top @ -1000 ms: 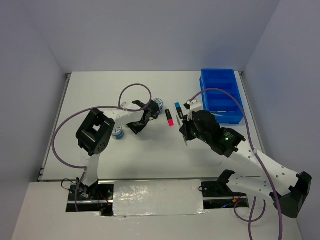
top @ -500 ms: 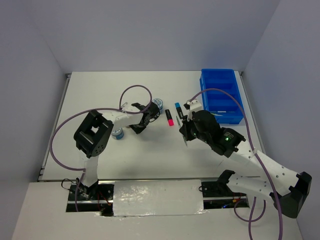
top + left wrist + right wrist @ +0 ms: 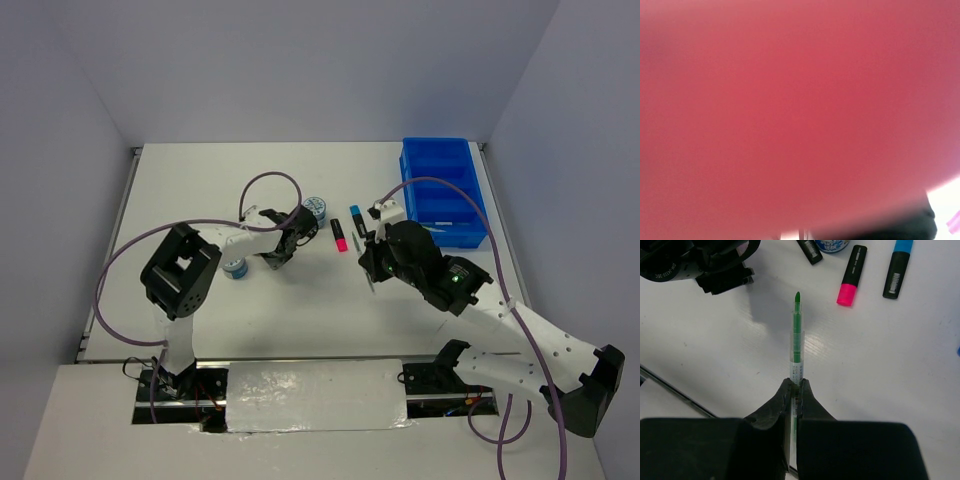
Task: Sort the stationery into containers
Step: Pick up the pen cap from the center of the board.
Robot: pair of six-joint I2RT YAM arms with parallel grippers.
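Green pen clamped in the right tool's narrow jaws, tip projecting ahead; blue tray lies beyond, to its right. For the left tool, pink blur fills its camera; grip we cannot tell. We judge the pen may pivot and slip in transit.

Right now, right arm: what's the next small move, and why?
Probably swing the pen toward the tray: the right end effector is already shut on the pen, and the tray lies just ahead to its right.
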